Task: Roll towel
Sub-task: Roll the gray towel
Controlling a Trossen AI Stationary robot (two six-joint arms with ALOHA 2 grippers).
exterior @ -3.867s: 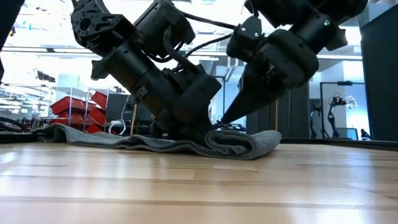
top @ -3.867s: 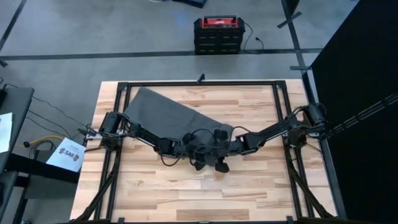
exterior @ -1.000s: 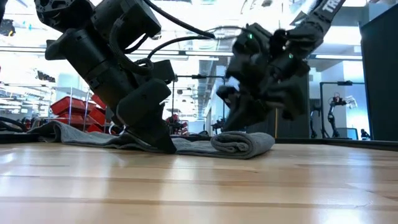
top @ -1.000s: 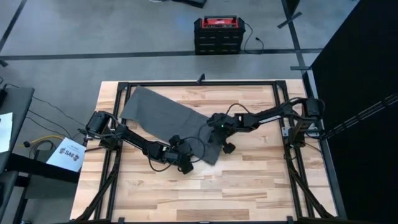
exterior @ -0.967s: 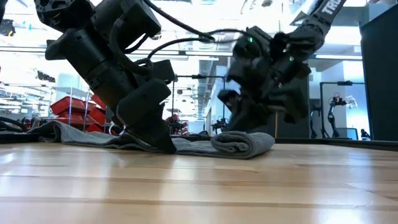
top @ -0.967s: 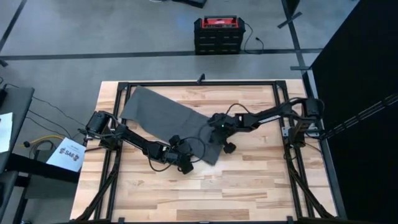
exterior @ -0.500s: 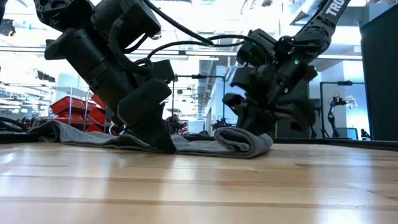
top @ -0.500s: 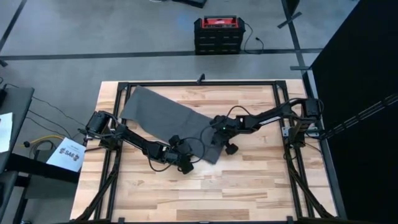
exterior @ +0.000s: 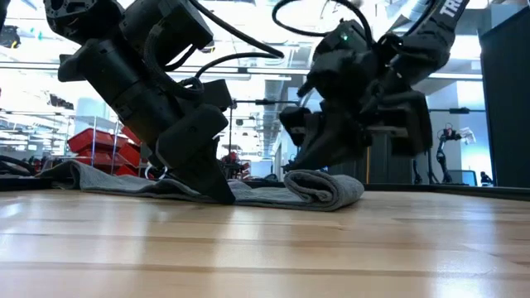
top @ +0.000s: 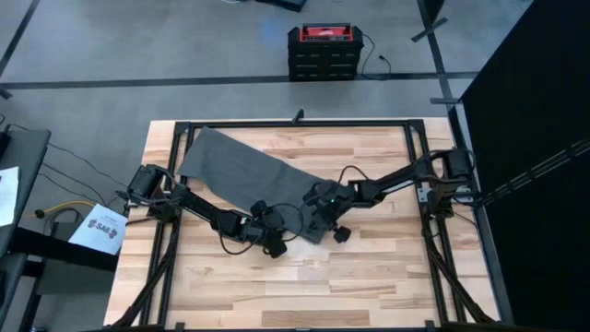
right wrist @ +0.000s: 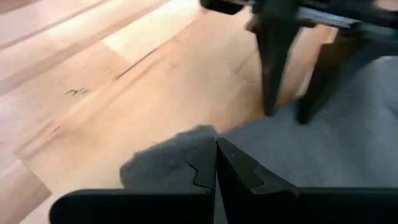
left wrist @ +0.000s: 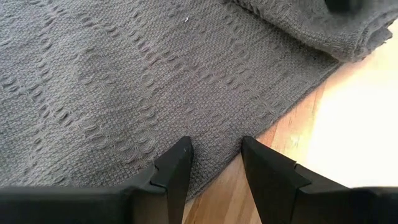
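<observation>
Towel (top: pixel 241 169): flat on table (top: pixel 369 267), rolled at near end.
Left end effector (left wrist: pixel 214 148): open, pressed on towel edge.
Right end effector (right wrist: pixel 216 149): closed, at roll.

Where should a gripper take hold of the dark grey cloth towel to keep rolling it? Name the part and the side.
Grip the rolled end of the dark grey cloth towel, coming down from above. That thick curl stands up off the wooden table, while the rest lies flat. The right gripper sits shut at the roll; the left gripper is open at the flat edge.
</observation>
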